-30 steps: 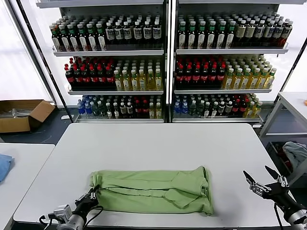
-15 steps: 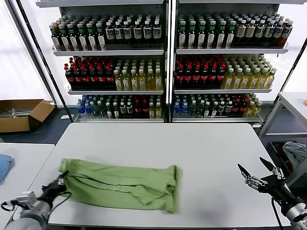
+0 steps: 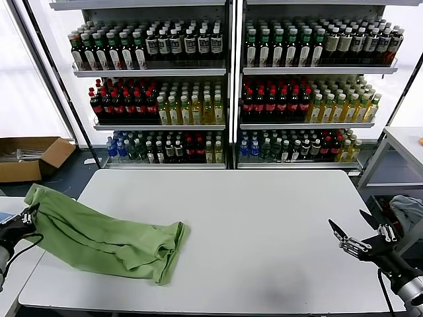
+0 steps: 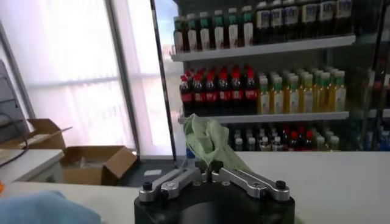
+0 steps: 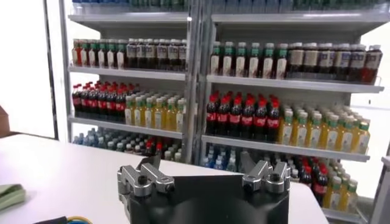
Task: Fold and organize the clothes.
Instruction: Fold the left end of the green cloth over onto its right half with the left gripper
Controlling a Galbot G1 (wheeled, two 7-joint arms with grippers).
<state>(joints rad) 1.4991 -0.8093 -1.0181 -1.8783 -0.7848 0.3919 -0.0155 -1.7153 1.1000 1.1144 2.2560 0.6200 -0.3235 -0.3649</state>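
A folded light green shirt (image 3: 106, 241) lies stretched over the left part of the white table (image 3: 264, 218), its folded-in side up. My left gripper (image 3: 26, 216) is shut on the shirt's left end, beyond the table's left edge, and holds that end lifted. In the left wrist view the green cloth (image 4: 210, 143) is pinched between the shut fingertips of the left gripper (image 4: 208, 169). My right gripper (image 3: 357, 232) is open and empty, hovering off the table's right edge; in the right wrist view its fingers (image 5: 253, 167) stand wide apart and a bit of green (image 5: 9, 196) shows far off.
Shelves of bottles (image 3: 231, 86) stand behind the table. A second white table (image 3: 20, 264) adjoins on the left, with a blue cloth (image 4: 42, 208) on it. A cardboard box (image 3: 30, 157) lies on the floor at left. A pale bundle (image 3: 406, 211) sits at right.
My left gripper has dragged the shirt leftwards across the table, from the front middle to the left edge, lifting its left end. The right gripper stayed at the table's right edge.
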